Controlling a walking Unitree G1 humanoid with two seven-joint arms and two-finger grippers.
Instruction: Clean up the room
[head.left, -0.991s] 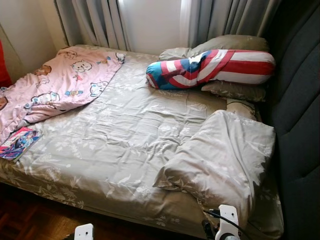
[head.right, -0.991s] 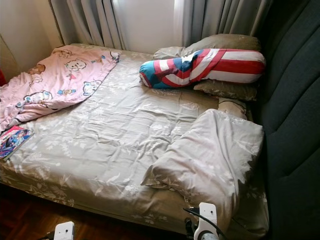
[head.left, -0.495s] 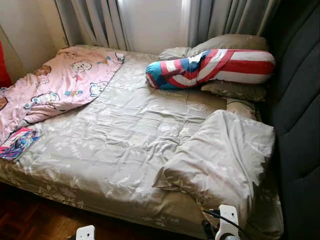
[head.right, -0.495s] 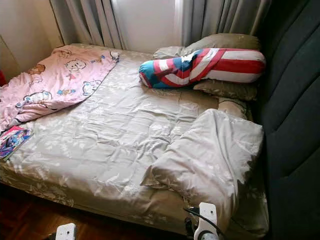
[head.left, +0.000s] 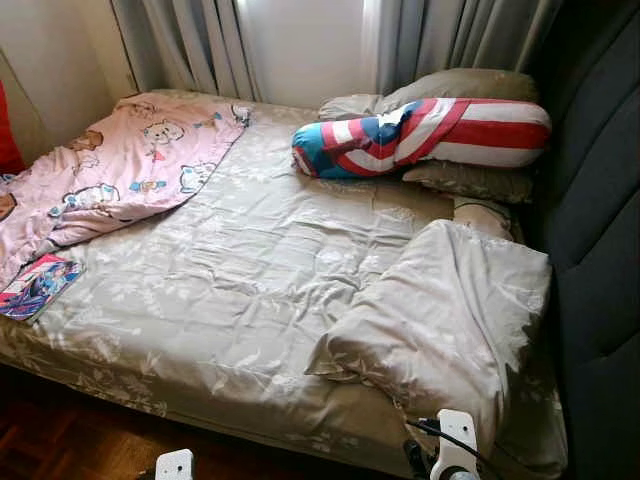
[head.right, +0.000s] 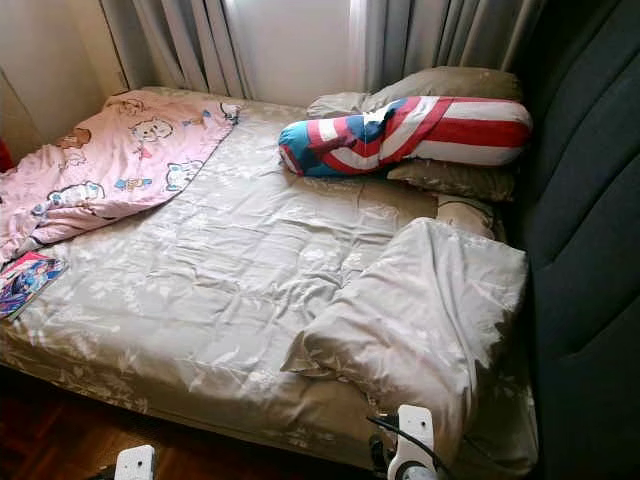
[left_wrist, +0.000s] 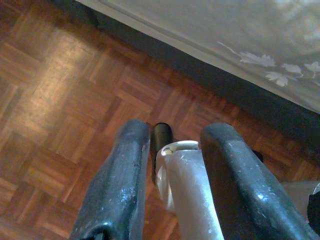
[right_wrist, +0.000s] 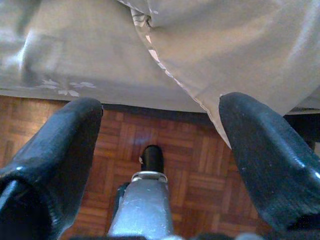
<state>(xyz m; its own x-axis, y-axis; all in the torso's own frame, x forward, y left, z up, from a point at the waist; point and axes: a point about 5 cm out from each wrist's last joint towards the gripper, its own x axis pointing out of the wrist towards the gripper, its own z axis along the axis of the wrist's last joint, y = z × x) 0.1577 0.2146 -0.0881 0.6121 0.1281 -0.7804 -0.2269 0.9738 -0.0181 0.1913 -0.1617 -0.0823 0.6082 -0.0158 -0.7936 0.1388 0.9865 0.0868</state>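
Lying rumpled on the bed (head.left: 230, 290): grey duvet (head.left: 450, 310) at the near right corner, pink blanket (head.left: 120, 170) at the far left, striped bolster (head.left: 420, 135) on the pillows (head.left: 470, 180). Hanging low beside the duvet's edge, right end effector (right_wrist: 160, 145) with fingers spread wide, empty. Hanging over parquet floor (left_wrist: 55, 90), left end effector (left_wrist: 175, 150), fingers slightly apart.

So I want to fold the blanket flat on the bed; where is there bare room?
The widest free patch is mid-bed on the bedsheet, bordered by the pink blanket, the striped bolster and the crumpled duvet. The headboard side is crowded with pillows. A small book sits at the near left corner.
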